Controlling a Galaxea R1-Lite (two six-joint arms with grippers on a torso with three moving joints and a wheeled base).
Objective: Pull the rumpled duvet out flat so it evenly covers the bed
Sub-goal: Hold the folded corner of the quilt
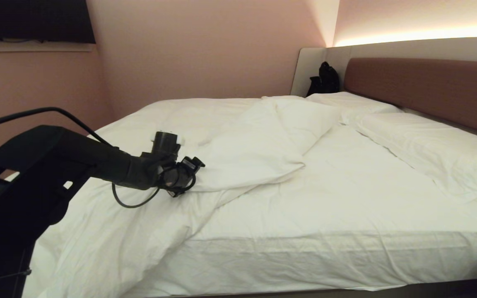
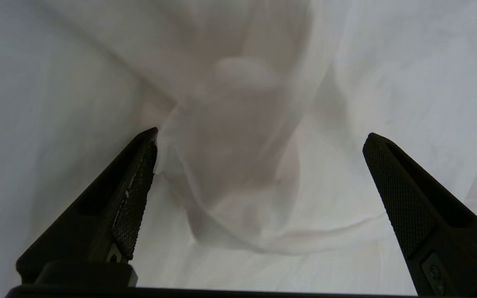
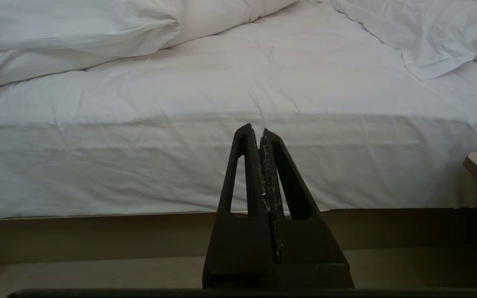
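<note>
1. The duvet (image 1: 205, 140) is bunched over the left half of the bed (image 1: 346, 256), folded back on itself, with its near-left corner spilling over the near edge toward the floor.
2. The right half of the mattress lies uncovered, only the sheet (image 1: 346, 190) showing, smooth with light creases.
3. Two pillows (image 1: 420, 145) lie at the right end, against the reddish-brown headboard (image 1: 429, 89).
4. The left gripper (image 1: 189, 176) reaches in from the near left and hangs just over the duvet's folded edge, about midway along the covered half.
5. In the left wrist view its fingers (image 2: 133, 198) stand wide apart, a soft fold of duvet (image 2: 238, 165) between them, nothing pinched; whether the tips touch the cloth I cannot tell.
6. The right gripper (image 3: 263, 136) sits low beside the near side of the bed, fingers pressed together on nothing, pointing at the mattress side.
7. A dark bag (image 1: 324, 78) stands in the far corner beside the headboard.
8. A dark screen (image 1: 31, 20) hangs on the far-left wall.
</note>
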